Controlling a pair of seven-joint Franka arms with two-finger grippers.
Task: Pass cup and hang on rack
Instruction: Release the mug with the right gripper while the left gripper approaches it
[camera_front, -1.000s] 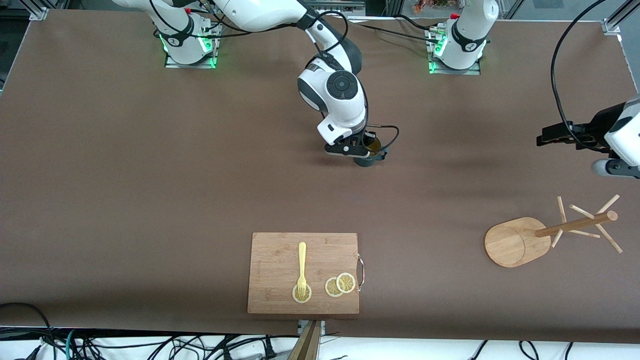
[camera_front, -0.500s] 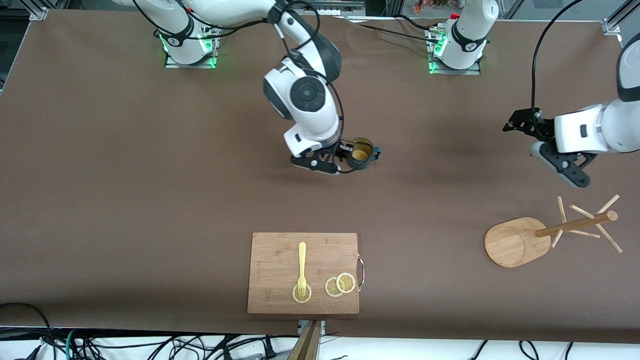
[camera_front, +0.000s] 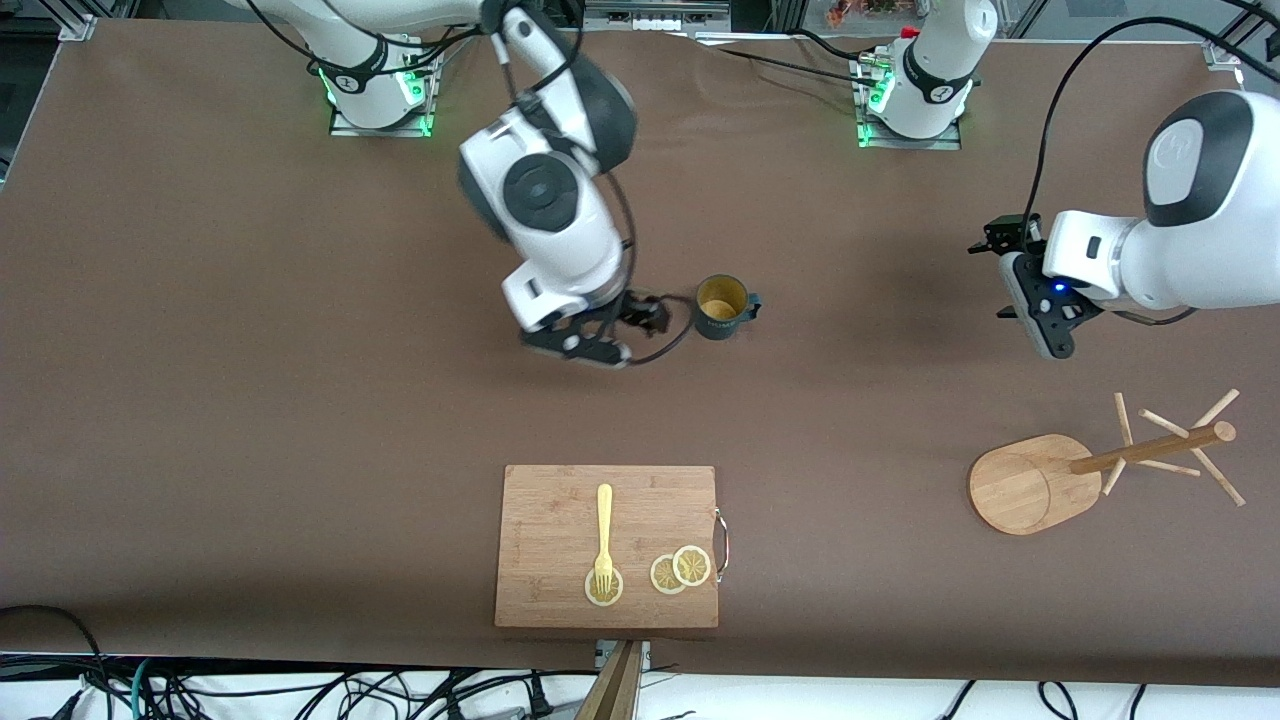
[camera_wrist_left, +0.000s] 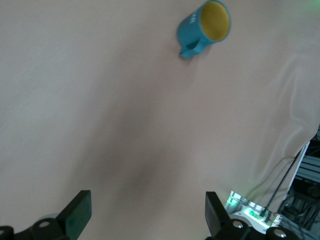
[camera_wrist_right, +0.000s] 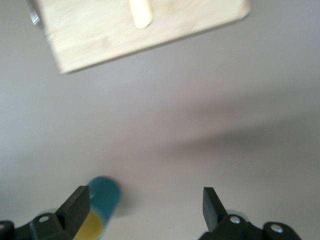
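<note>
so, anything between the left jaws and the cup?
Nothing: bare table between the open left gripper and the upright cup, per front and left wrist views.

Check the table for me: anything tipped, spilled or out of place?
Nothing stands out. The cup stands upright on the bare table, nothing spilled, free of both pincers. The rack stands on its base toward the left arm's end. The board lies flat with its fork and lemon slices.
</note>
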